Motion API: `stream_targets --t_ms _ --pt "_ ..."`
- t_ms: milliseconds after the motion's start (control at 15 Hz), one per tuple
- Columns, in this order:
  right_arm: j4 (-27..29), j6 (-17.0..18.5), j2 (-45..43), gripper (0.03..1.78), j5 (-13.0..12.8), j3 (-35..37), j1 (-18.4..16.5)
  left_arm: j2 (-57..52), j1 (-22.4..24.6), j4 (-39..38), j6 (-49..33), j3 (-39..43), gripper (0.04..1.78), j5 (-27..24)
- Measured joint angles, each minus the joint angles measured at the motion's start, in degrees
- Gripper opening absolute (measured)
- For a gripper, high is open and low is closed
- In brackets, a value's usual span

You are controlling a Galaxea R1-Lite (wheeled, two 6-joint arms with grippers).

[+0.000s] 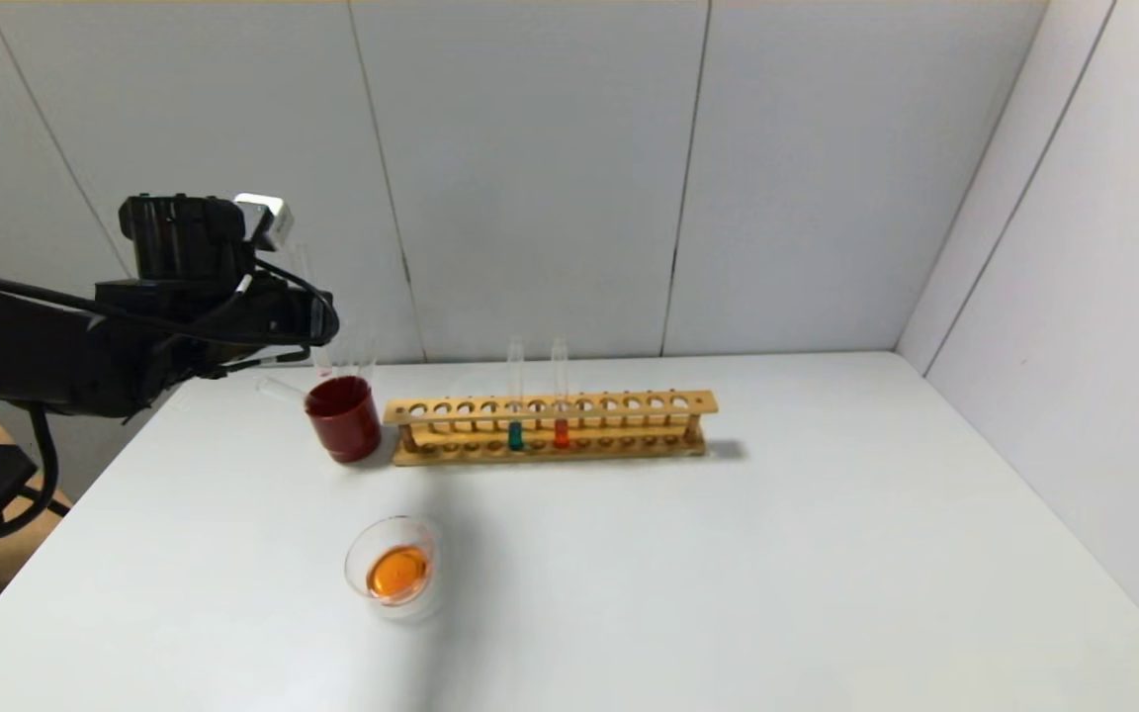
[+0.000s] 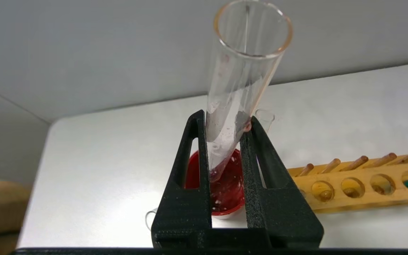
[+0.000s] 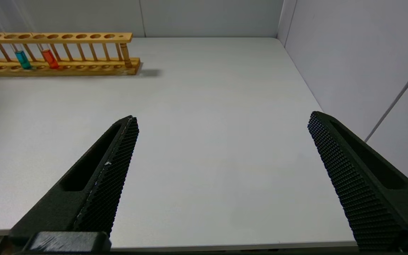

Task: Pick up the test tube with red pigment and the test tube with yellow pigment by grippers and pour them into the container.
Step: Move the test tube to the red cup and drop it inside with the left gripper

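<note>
Two jobs look done already, judging by the orange pool in the dish, so the step in hand reads as dropping off an emptied tube.

On the white counter [image 1: 728, 574], the wooden rack [image 1: 550, 425] keeps a green-liquid tube [image 1: 515, 435] and a red-orange one [image 1: 561, 433]. Neither needs touching. The right gripper [image 3: 222, 117] is parked above bare counter off to the right, jaws spread wide and holding nothing.

The left gripper [image 2: 225, 120] hangs over the dark red cup [image 1: 343, 418], which stands just beside the rack's left end. To finish well, lower the tube straight down until its rounded bottom is inside the rim. Only then part the jaws, so the glass slides rather than drops. Steer it away from the spare clear tube [image 1: 278, 389] leaning out of that cup.

The container [image 1: 394, 568] sits nearer the robot, well apart from the cup, and should stay undisturbed.

The test tube with red pigment [image 2: 243, 71] is clamped between the left gripper's jaws, tilted, mouth upward. Only red streaks remain on its wall, and its bottom points into the cup directly beneath. Which of the spent tubes held the yellow pigment cannot be told.
</note>
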Motion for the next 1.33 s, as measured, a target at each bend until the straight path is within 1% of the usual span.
stream_targets --t_ms 133,400,933,1333 --pt "0.0 0.0 0.0 1.75 0.0 0.0 0.0 0.91 -0.11 0.39 -3.8 -0.24 0.3 -0.23" --pt "0.0 0.0 0.0 1.75 -0.02 0.0 0.0 2.11 0.13 1.69 -5.51 -0.07 0.3 0.22" --pt "0.0 0.0 0.0 1.75 0.0 0.0 0.0 4.45 3.23 1.5 -6.24 -0.77 0.3 0.1" --pt "-0.02 0.0 0.0 1.75 0.0 0.0 0.0 7.8 3.21 1.22 -6.3 -3.25 0.3 0.07"
